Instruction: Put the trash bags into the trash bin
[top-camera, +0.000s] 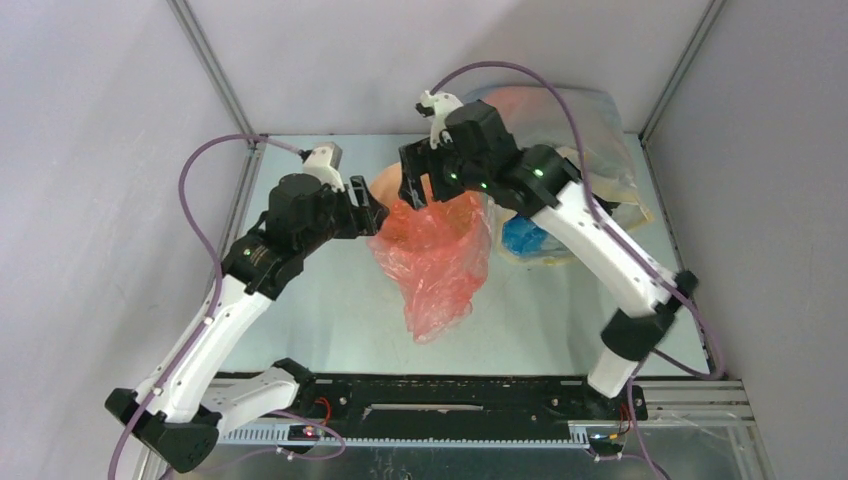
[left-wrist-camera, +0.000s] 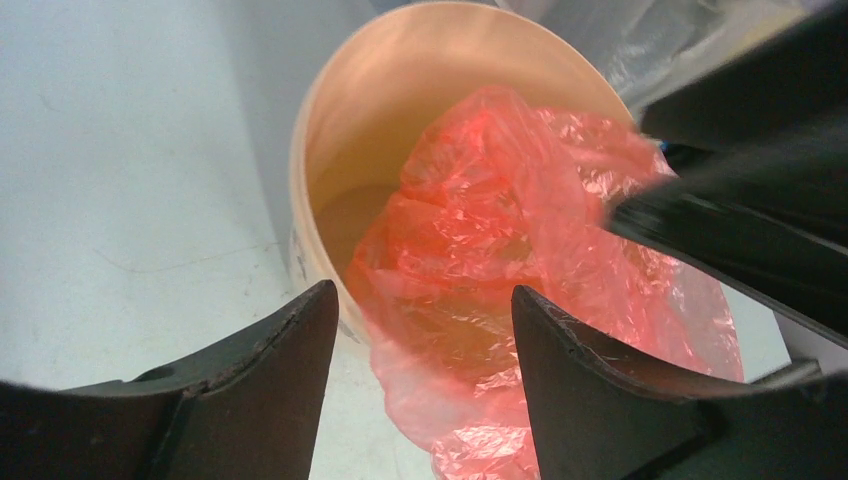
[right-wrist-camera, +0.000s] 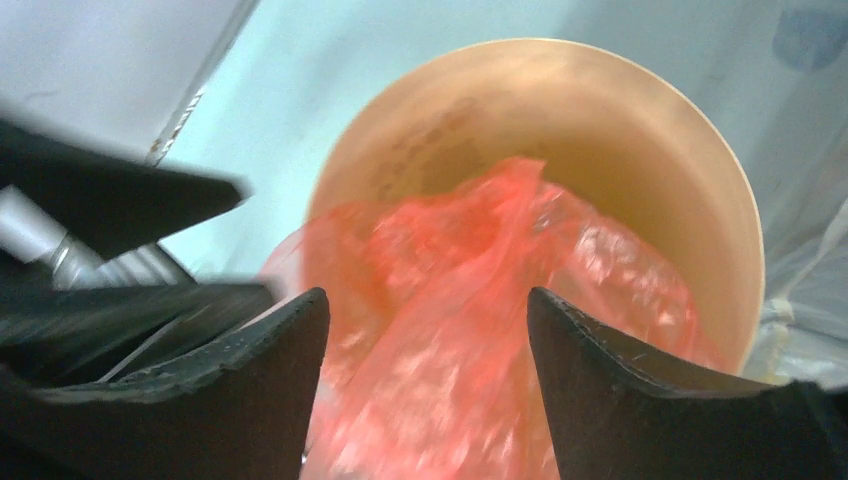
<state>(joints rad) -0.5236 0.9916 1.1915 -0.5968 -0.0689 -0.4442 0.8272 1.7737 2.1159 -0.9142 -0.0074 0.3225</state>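
The round cream-beige trash bin (top-camera: 388, 185) stands at mid-table, mostly covered by a crumpled red trash bag (top-camera: 435, 255). The bag lies partly inside the bin and spills over its near rim onto the table. My left gripper (top-camera: 375, 215) is open at the bin's left rim. In the left wrist view its gripper (left-wrist-camera: 425, 300) hovers above the bag (left-wrist-camera: 500, 230) and bin rim (left-wrist-camera: 310, 130), gripping nothing. My right gripper (top-camera: 415, 175) is open just above the bin. In the right wrist view its gripper (right-wrist-camera: 428, 305) is over the bag (right-wrist-camera: 470, 280) and bin (right-wrist-camera: 640, 120).
A large clear plastic bag (top-camera: 590, 120) holding other bags, one blue (top-camera: 520, 235), lies at the back right behind the right arm. Metal frame posts (top-camera: 215, 70) and grey walls close in the table. The two grippers are close together over the bin.
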